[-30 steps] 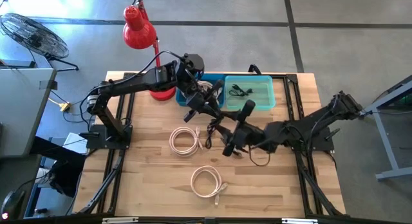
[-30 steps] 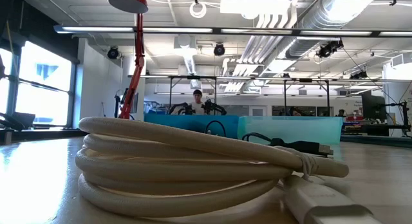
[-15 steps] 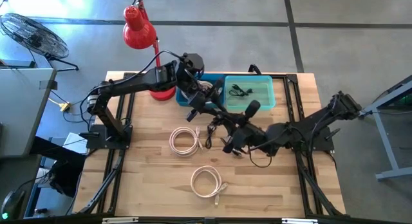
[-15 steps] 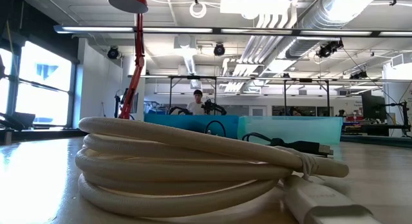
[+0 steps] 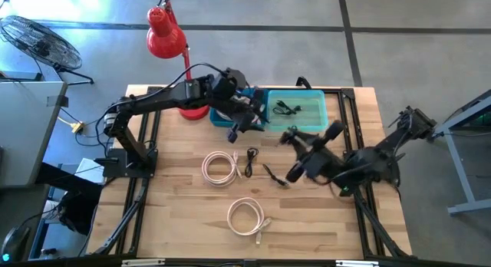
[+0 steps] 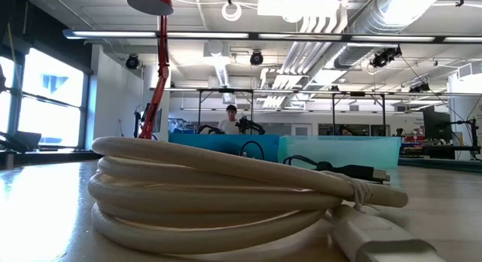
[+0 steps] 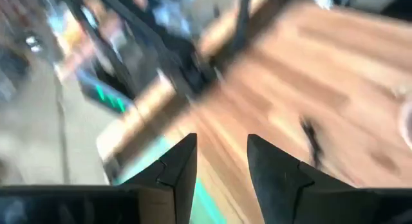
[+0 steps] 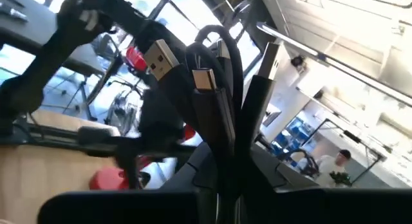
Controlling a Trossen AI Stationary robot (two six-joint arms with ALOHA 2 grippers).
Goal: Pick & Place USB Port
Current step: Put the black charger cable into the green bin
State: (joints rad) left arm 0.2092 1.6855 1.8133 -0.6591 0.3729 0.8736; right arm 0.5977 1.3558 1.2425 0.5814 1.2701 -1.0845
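Black USB cables (image 8: 212,89) clamped in right gripper (image 5: 295,136) fingers, lifted off desk (image 5: 176,221), near teal bin (image 5: 298,111); drop pending. Left gripper (image 7: 221,161) fingers spread, empty.

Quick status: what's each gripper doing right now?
Left gripper: open, holding nothing, above the blue bin.
Right gripper: shut on black USB cables, lifted off the table.
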